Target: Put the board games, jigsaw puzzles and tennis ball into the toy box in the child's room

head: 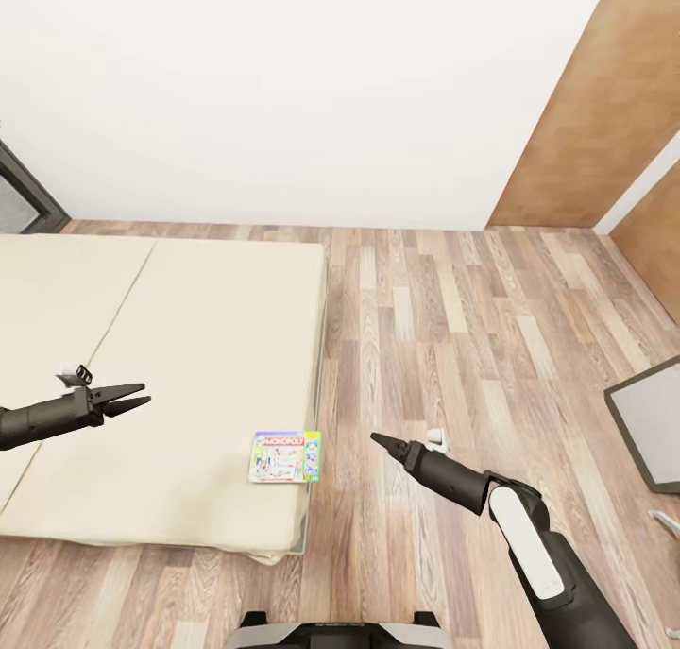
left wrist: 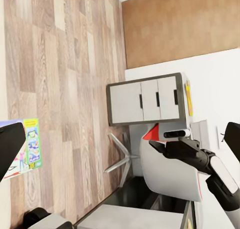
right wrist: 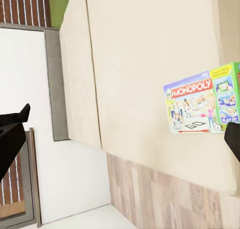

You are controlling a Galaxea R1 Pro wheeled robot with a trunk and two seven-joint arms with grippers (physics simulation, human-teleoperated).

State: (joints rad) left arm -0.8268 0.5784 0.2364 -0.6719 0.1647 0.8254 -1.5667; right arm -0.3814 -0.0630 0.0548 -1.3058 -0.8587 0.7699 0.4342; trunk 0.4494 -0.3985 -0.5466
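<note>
Board game [head: 284, 455] flat on bed [head: 189, 347], lower centre, near mattress edge. Left pincer [head: 135, 396] wide open, empty; right pincer [head: 376, 437] looks wide open, empty. Approach from bed edge, slide finger under overhang.

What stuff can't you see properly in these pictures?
- The bed: head view, its left part is cut off by the picture edge.
- The board game: head view, small print too tiny to read; left wrist view, a gripper finger covers part of it.
- The table: head view, just a corner shows, so its top stays unseen.
</note>
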